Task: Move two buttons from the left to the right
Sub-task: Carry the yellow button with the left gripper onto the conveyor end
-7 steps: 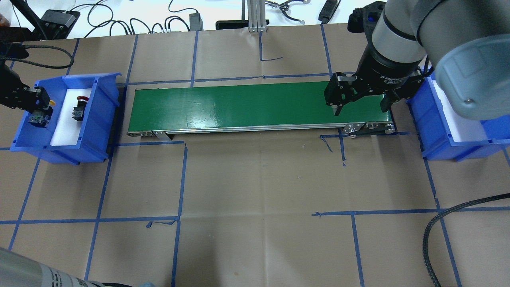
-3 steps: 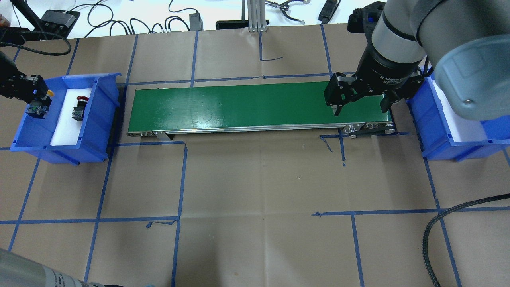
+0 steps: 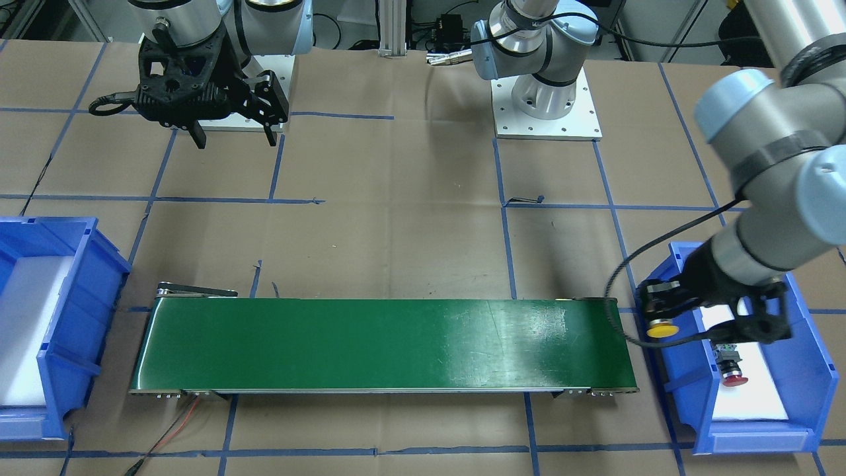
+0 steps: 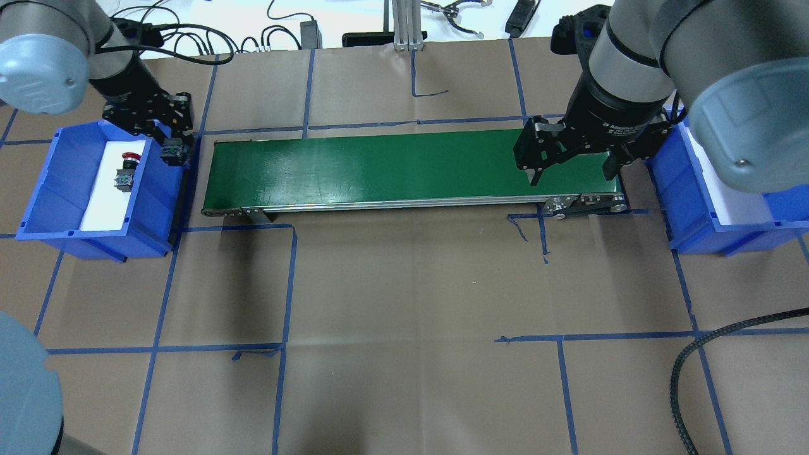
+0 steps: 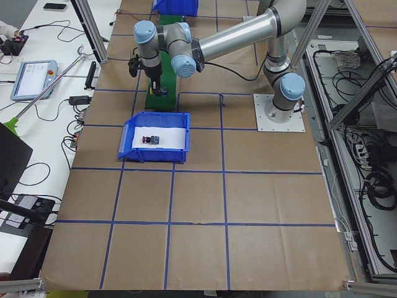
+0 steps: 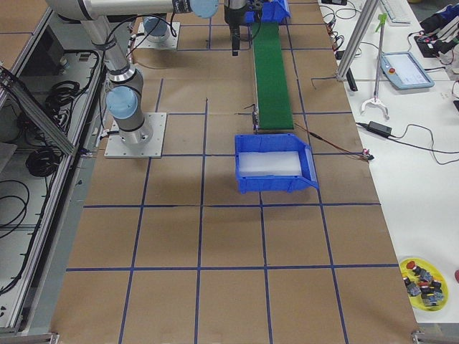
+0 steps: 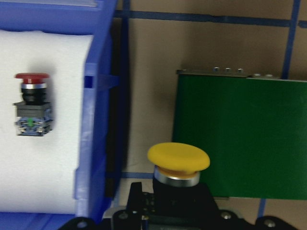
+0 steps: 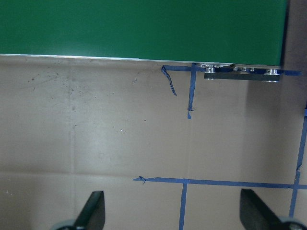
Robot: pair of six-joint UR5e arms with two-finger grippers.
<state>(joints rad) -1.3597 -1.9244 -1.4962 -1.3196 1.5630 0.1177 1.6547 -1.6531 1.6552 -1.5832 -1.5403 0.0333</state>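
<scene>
My left gripper [image 4: 169, 145] is shut on the yellow button [image 7: 178, 158], gripping its black body. It hangs over the wall of the left blue bin [image 4: 44, 208] that faces the green conveyor belt [image 4: 379, 165]. The front-facing view shows the yellow button [image 3: 662, 328] just past the belt's end. The red button [image 4: 126, 170] lies on its side on white foam inside that bin and also shows as the red button [image 7: 31, 103] in the left wrist view. My right gripper [image 4: 572, 170] hangs open and empty above the table in front of the belt's right part.
A second blue bin [image 4: 695, 215] with a white foam liner stands just right of the belt. A black cable [image 4: 689, 366] loops over the table's front right corner. Cables and tools lie along the far edge. A yellow dish [image 6: 423, 280] of spare parts sits off the table.
My left arm has lifted and swung right across the bin with the yellow button, from the bin's outer side to the wall by the belt. The right arm has not moved.
</scene>
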